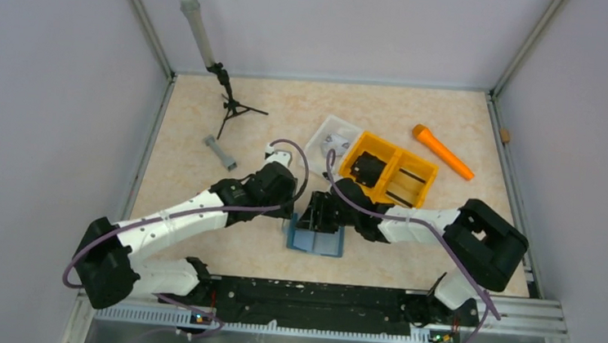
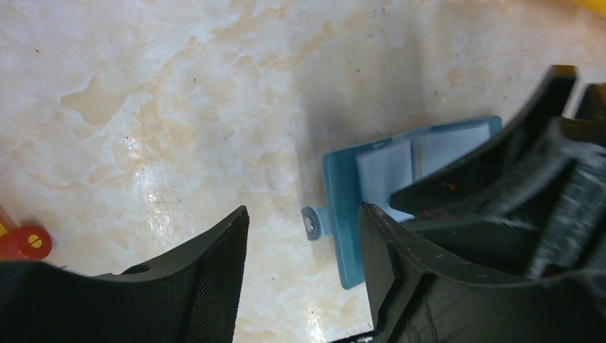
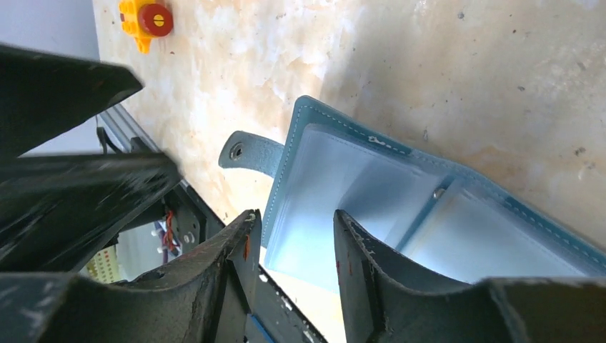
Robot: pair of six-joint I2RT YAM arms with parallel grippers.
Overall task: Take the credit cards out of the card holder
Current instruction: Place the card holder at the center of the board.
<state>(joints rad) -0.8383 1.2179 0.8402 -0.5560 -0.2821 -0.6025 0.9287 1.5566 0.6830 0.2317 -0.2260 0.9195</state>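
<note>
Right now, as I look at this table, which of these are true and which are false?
1. The card holder lies open on the table. True.
2. The orange bin is stacked on the card holder. False: it stands apart, farther back.
3. The left tool has its fingers apart, gripping nothing. True.
4. The holder's snap tab is buttoned shut. False: it sticks out loose beside the open cover.

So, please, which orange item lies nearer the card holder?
The orange divided bin, just beyond the card holder; the orange stick lies farther right.
</note>
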